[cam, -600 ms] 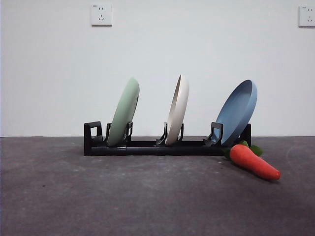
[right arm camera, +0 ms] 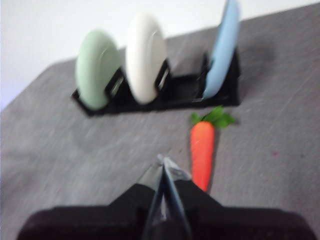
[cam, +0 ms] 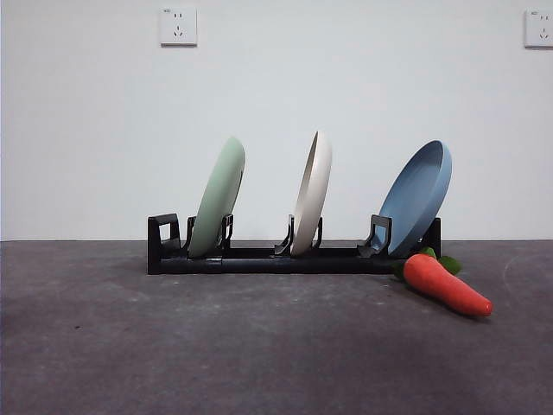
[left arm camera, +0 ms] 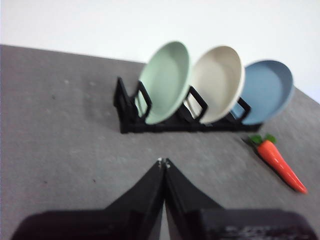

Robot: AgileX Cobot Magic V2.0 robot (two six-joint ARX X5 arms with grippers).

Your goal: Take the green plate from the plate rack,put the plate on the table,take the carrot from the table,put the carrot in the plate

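The green plate [left arm camera: 165,81] stands on edge in the end slot of the plate rack [left arm camera: 131,118], w/ the carrot [cam: 446,284] on the surface [cam: 259,346] by the opposite end. Left pincer [left arm camera: 163,162], closed & empty, faces the plate's open side; right pincer [right arm camera: 162,161], also closed, is nearer the carrot.

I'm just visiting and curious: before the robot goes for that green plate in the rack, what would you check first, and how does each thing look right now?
1. Green plate seated upright in the rack, at one end: ok.
2. Nothing blocking it; the white plate stands apart in the next slot: ok.
3. Carrot lying on the table by the rack's other end, near the blue plate: ok.
4. Left gripper empty, jaws shut; must open first: not ok.
5. Right gripper empty, jaws shut, near the carrot: ok to wait.
6. Bare table in front of the rack for the plate: ok.
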